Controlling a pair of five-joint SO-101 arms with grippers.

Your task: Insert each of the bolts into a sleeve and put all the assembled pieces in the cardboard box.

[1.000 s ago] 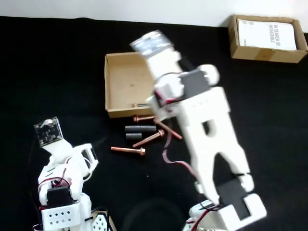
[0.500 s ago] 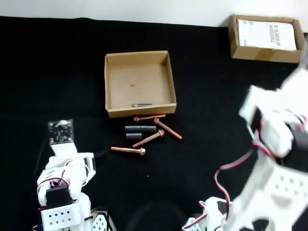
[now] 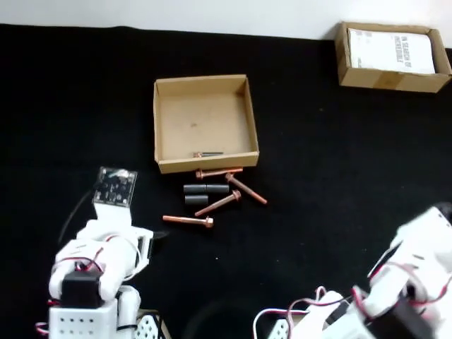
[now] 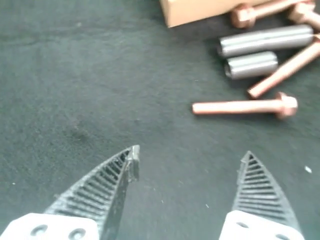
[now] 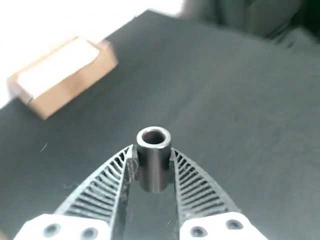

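Sleeve [image 5: 153,160] pinched between fingers of right claw [image 5: 152,149], dark grey, open bore facing camera, lifted off black cloth [image 5: 240,100]. Right arm [image 3: 417,282] low at near edge, well apart from cardboard box [image 3: 208,164], off to its right side.

Left claw [image 4: 192,160] spread wide, nothing between fingers, low over cloth, short of loose parts lying by box. Left arm [image 3: 99,261] on near-left side of box.

Box open-topped, one assembled piece [image 3: 208,154] lying inside against near wall.

Loose parts outside box, all just beyond that near wall:
- first bolt [image 3: 219,171] copper, right beside wall, parallel to it.
- second bolt [image 3: 246,188] slanted away from box's right corner.
- three equal sleeves, grey, two end to end and one beside them, one step farther from box.
- third bolt [image 3: 218,203] diagonal, next to sleeves.
- fourth bolt [image 3: 188,220] farthest from box, nearest left claw, head pointing right.

Second box [image 3: 392,56] with white paper, well apart from cardboard box, at far right corner.
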